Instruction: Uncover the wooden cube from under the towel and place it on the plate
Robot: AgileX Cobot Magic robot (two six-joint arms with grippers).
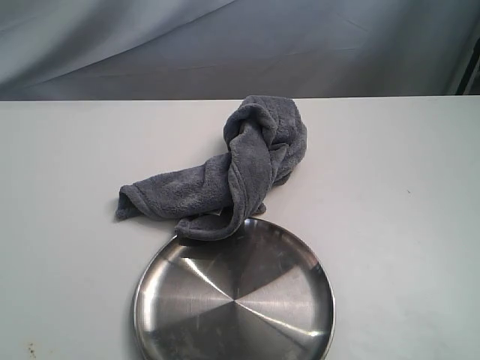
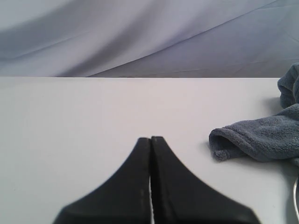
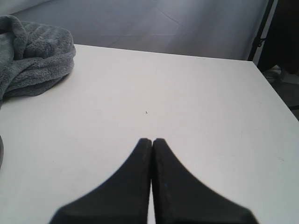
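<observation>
The dark grey towel (image 1: 236, 169) lies bunched and twisted on the white table, its high lump at the back (image 1: 270, 131) and a flat tail reaching left. The wooden cube is hidden; no part of it shows. The shiny steel plate (image 1: 161, 300) sits in front of the towel, whose lower fold touches its rim. Neither arm shows in the exterior view. My left gripper (image 2: 150, 139) is shut and empty, with the towel (image 2: 261, 137) off to one side. My right gripper (image 3: 152, 140) is shut and empty too, the towel (image 3: 35, 56) lying well away from it.
A grey cloth backdrop (image 1: 240, 45) hangs behind the table's far edge. The table's right edge (image 3: 275, 93) and a dark stand beyond it show in the right wrist view. Bare tabletop lies on both sides of the towel and plate.
</observation>
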